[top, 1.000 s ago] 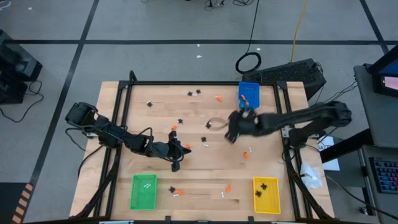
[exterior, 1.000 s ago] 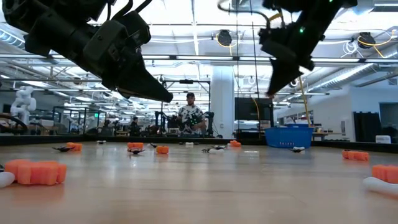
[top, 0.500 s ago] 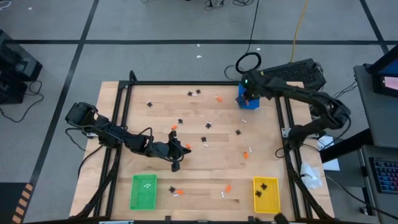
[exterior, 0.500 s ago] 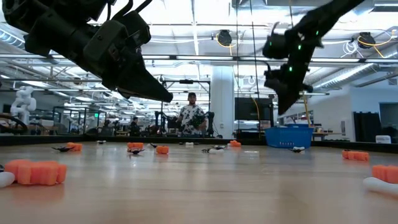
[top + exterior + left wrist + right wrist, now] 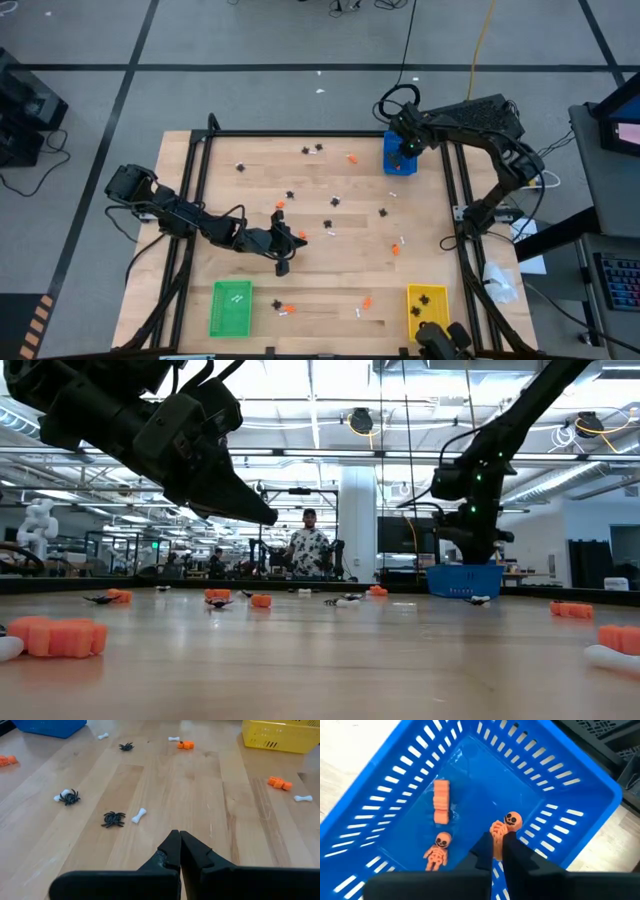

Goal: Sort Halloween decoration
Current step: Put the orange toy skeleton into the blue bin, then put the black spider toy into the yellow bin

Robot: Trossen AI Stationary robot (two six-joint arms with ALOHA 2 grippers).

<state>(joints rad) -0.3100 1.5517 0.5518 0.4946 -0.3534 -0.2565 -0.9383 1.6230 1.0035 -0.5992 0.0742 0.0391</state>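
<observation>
Right claw point(image 5: 498, 851) poised over blue tray point(image 5: 560, 785), fingers pinched on orange skeleton figure point(image 5: 506, 824). Below claw on tray floor: second orange skeleton point(image 5: 437, 851) and orange ribbed lump point(image 5: 441, 801). Left claw point(image 5: 179, 851) shut, holding nothing, low above bench point(image 5: 200, 795). Ahead of left claw: black spider point(image 5: 114, 818) just beside white bone point(image 5: 138, 815); another spider point(image 5: 68, 797) farther off; orange lump point(image 5: 279, 782) and yellow tray point(image 5: 280, 735) beyond.

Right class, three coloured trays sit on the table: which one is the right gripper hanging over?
The blue tray at the table's far edge: the right gripper hangs above it, pinching an orange skeleton figure. The green and yellow trays sit at the near edge.
</observation>
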